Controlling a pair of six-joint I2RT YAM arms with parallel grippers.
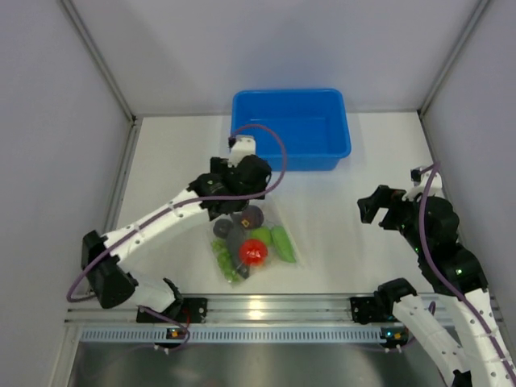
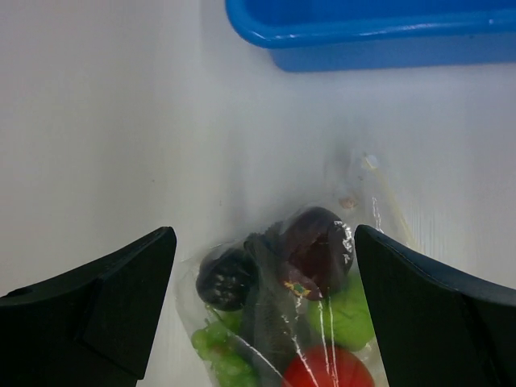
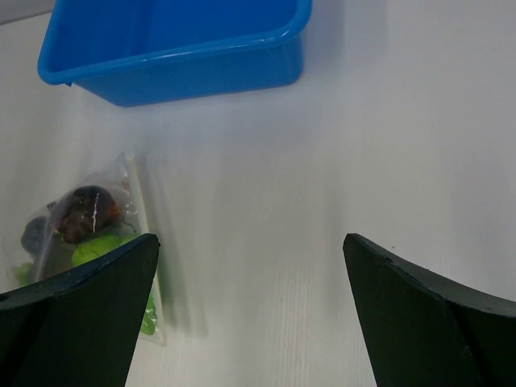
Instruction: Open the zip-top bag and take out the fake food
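Observation:
The zip-top bag (image 1: 270,216) lies flat on the white table, shut as far as I can tell, with the fake food inside: a red tomato (image 1: 254,252), a maroon ball (image 1: 252,216), a green pod (image 1: 282,240) and green grapes (image 1: 226,264). My left gripper (image 1: 237,184) hovers open over the bag's far end. In the left wrist view the gripper (image 2: 264,234) straddles the maroon ball (image 2: 316,242), a dark ball (image 2: 226,278) and a grey-purple long piece (image 2: 270,318). My right gripper (image 1: 375,211) is open and empty, well right of the bag (image 3: 133,181).
A blue bin (image 1: 292,129) stands empty at the back of the table, just beyond the bag; it also shows in both wrist views (image 2: 363,32) (image 3: 177,48). Grey walls close in the left, right and far sides. A metal rail (image 1: 266,310) runs along the near edge.

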